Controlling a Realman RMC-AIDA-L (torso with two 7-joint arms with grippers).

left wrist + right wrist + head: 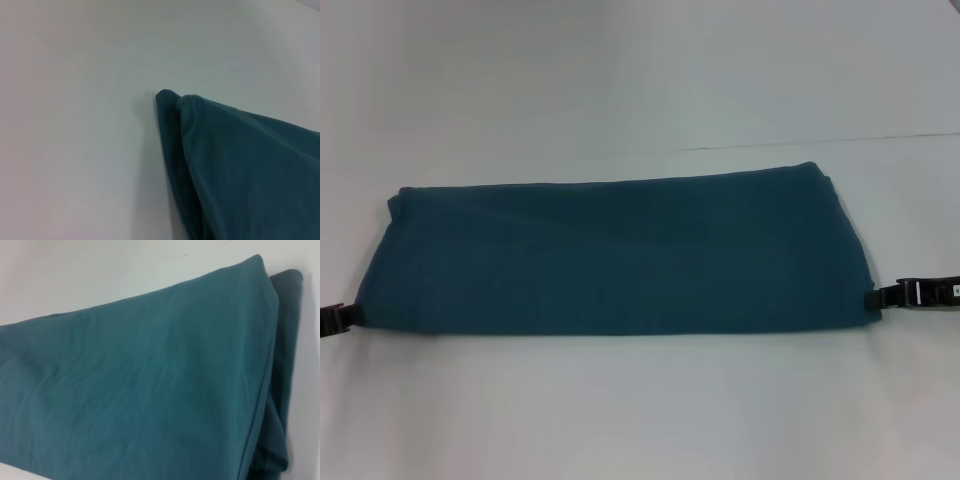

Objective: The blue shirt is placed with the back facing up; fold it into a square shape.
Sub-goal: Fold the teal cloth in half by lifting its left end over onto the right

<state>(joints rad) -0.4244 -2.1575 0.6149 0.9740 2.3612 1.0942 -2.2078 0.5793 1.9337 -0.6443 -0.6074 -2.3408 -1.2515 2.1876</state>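
Observation:
The blue shirt (620, 255) lies on the white table as a wide, flat, folded rectangle with its plain side up; no lettering shows. My left gripper (355, 316) is low on the table at the shirt's near left corner and touches its edge. My right gripper (873, 298) is at the near right corner and also touches the edge. The left wrist view shows a folded, layered corner of the shirt (240, 165). The right wrist view shows the shirt's top layer with a folded edge (150, 385).
The white table (640, 420) surrounds the shirt on all sides. A thin dark seam line (820, 143) runs across the table behind the shirt on the right.

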